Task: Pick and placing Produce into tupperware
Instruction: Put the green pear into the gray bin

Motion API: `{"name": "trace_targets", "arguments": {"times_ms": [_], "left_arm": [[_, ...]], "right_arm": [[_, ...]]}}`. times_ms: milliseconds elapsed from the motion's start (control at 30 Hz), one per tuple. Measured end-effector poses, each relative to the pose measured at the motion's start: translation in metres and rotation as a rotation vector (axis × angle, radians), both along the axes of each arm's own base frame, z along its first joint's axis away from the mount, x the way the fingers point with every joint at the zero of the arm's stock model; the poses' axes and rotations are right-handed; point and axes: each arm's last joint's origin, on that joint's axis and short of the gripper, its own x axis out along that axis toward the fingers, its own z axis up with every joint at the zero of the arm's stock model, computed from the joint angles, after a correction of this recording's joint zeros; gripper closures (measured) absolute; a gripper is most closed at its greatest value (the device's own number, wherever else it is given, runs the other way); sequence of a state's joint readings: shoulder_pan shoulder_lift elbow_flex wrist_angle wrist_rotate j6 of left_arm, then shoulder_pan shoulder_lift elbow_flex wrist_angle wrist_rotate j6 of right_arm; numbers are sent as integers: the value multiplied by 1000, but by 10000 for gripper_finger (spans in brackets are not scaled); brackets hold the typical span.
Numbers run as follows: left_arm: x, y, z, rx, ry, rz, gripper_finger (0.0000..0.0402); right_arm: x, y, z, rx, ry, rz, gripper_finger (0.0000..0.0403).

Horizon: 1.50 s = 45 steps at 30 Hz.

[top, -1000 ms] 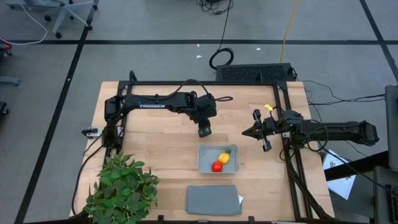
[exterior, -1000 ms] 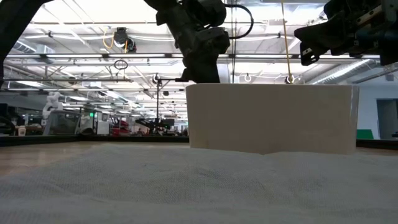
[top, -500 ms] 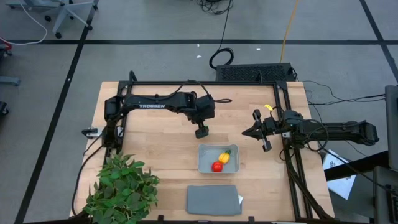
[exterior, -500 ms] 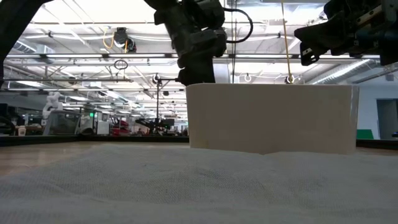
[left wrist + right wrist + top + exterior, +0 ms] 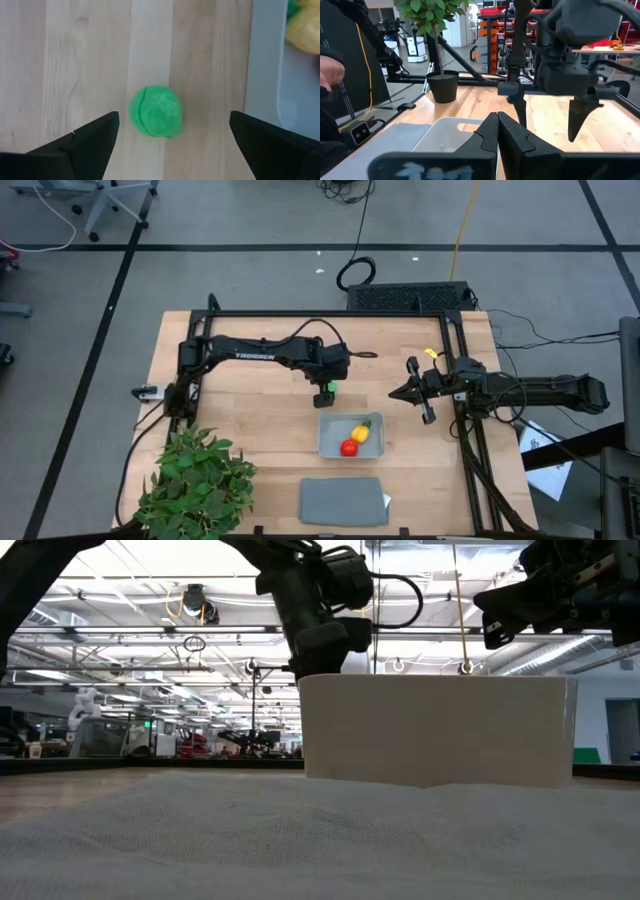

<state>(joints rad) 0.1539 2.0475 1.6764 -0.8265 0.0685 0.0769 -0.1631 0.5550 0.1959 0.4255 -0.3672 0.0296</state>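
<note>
Produce sits in two spots around the tupperware [image 5: 350, 434], the pale grey-blue container near the middle of the wooden table [image 5: 250, 410]. Going from the left side: the leafy green plant [image 5: 195, 478] stands at the table's near-left corner, well left of the tupperware. The left arm reaches across from the left edge, and the left gripper [image 5: 324, 392] hangs just beyond the tupperware's far-left corner, its fingers [image 5: 85, 140] spread wide apart. In the left wrist view the green round piece [image 5: 155, 111] lies on the bare wood in the gap between those fingers, untouched by either, just outside the tupperware's rim [image 5: 262, 60]. In the high view that green piece [image 5: 332, 386] peeks out beside the gripper. Inside the tupperware, the red round piece [image 5: 348, 447] rests toward the near-left part and the yellow piece with a green tip [image 5: 361, 431] lies just behind it, toward the centre-right; the two look to be touching. The flat darker grey cloth [image 5: 343, 501] lies on the table just nearer than the tupperware, apart from it. To the right of the tupperware, the right gripper [image 5: 408, 391] waits above the table's right part with its fingers pressed together, holding nothing. A person's hand [image 5: 329, 67] shows at the edge of the right wrist view, beyond the table.
</note>
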Motion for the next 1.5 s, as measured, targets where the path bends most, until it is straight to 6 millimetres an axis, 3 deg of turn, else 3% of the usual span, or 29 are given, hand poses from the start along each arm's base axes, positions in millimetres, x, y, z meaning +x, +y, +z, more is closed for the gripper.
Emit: {"name": "trace_targets", "arguments": {"times_ms": [533, 767, 1100, 1500], "left_arm": [[1, 10, -3, -58, -5, 265, 16], [4, 11, -14, -33, 12, 382, 16], [7, 10, -32, -45, 69, 393, 16], [11, 3, -40, -52, 77, 374, 16]], "right_arm": [[0, 0, -1, -13, 10, 0, 403], [0, 0, -1, -13, 11, 0, 403], [1, 0, -2, -7, 16, 0, 403], [1, 0, -2, -5, 20, 1, 403]]}}
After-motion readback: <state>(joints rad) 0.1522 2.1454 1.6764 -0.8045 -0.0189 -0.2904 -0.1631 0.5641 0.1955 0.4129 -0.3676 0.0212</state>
